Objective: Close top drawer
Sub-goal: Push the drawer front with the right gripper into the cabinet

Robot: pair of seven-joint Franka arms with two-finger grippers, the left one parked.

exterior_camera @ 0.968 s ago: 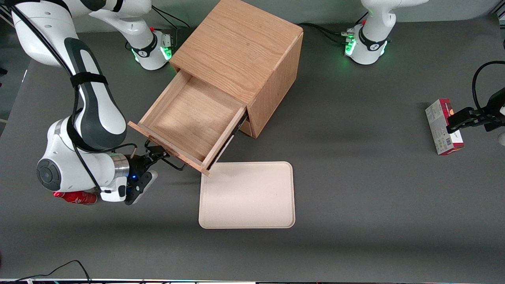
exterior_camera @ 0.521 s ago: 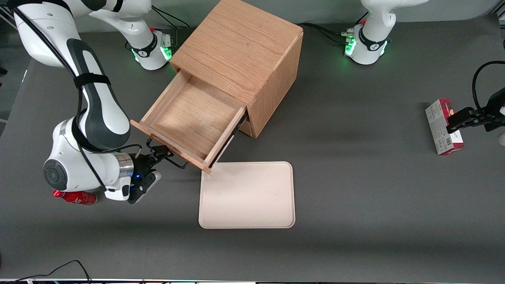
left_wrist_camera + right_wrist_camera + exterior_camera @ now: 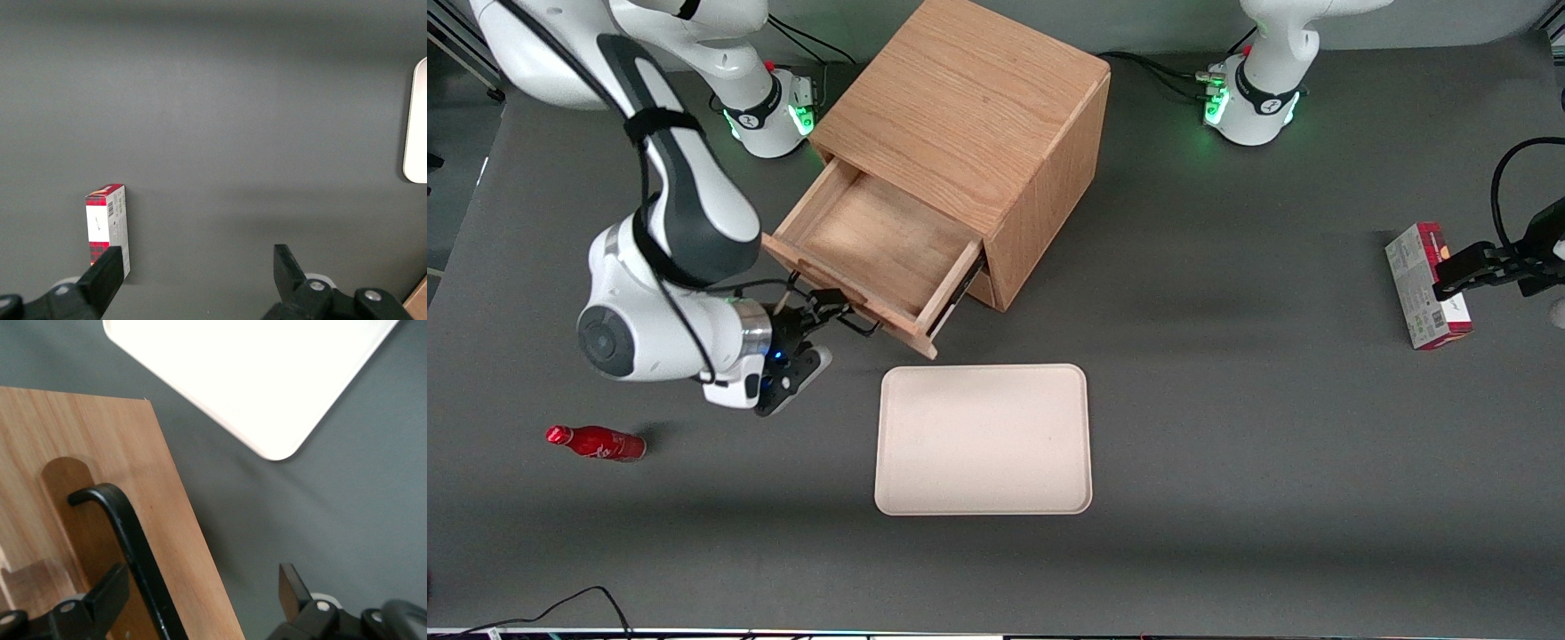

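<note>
Top drawer point(image 3: 876, 253) half open; tool point(image 3: 824, 318) spread wide against its front.

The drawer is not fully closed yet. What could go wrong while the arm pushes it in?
1. The end effector is at the handle, near the middle of the drawer front; an uneven push might skew and jam it.
2. A finger beside the handle could catch on it when retreating.
3. Hard pushing might slide the cabinet.

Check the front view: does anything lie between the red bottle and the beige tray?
No. In the front view, bare table runs from the red bottle to the beige tray; the gripper sits farther back.
</note>
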